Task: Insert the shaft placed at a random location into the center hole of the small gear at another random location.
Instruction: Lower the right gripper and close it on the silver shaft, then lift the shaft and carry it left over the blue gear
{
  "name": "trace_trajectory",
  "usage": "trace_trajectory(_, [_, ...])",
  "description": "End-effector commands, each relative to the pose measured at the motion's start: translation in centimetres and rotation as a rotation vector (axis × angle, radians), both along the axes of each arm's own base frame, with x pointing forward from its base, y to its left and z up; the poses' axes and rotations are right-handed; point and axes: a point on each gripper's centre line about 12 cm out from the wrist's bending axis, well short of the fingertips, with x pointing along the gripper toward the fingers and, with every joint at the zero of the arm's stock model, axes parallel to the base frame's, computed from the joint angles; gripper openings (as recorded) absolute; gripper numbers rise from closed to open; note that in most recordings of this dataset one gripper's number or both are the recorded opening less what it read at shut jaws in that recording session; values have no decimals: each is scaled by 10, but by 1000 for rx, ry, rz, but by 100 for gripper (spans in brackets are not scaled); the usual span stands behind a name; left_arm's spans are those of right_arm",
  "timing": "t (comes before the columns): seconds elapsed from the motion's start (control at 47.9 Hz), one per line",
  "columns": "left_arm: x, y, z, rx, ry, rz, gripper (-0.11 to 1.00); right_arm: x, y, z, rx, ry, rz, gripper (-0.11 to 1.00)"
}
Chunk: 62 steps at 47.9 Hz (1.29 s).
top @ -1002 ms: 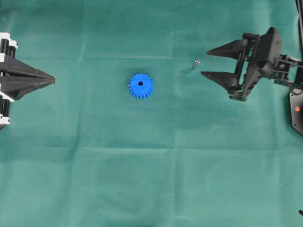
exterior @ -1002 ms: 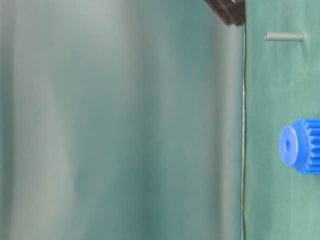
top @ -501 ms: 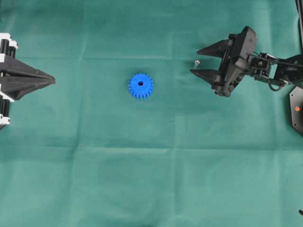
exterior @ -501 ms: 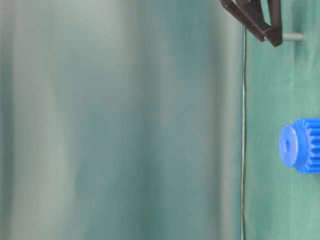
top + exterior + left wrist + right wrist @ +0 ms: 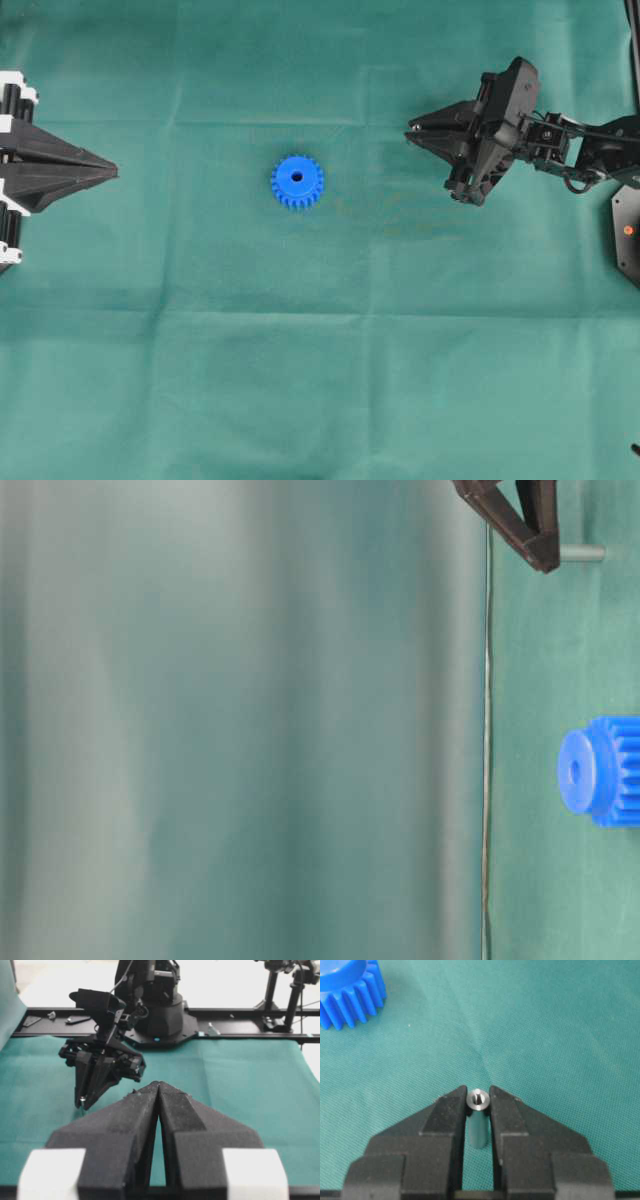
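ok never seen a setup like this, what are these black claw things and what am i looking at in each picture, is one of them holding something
The black claws are grippers on two robot arms at a table under a green cloth. One picture looks straight down, one looks from table level and appears turned sideways, and two come from cameras on the wrists. In the overhead picture the left gripper sits shut and idle, well away from the work. The right gripper has its fingertips closed on the shaft, a tiny silver-grey pin with a shiny end. A small gear of blue plastic lies apart on the cloth, its center hole empty.
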Motion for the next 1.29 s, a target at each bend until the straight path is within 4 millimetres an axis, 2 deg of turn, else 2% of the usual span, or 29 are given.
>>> trace_trajectory(0.0, [3,0,7,0,-15,0,0,4,-3,7,-26,-28,1,13])
trace_trajectory(0.146, [3,0,7,0,-9,0,0,4,-3,10,-23,-39,0,13])
trace_trajectory(0.459, [2,0,6,0,-9,0,0,8,2,53,-26,-67,21,13])
trace_trajectory(0.689, [2,0,6,0,-9,0,0,8,7,77,-27,-80,38,13])
trace_trajectory(1.044, [2,0,5,0,-6,0,0,14,8,77,-25,-76,47,13])
trace_trajectory(1.273, [2,0,6,0,-9,0,0,44,16,79,-24,-79,98,13])
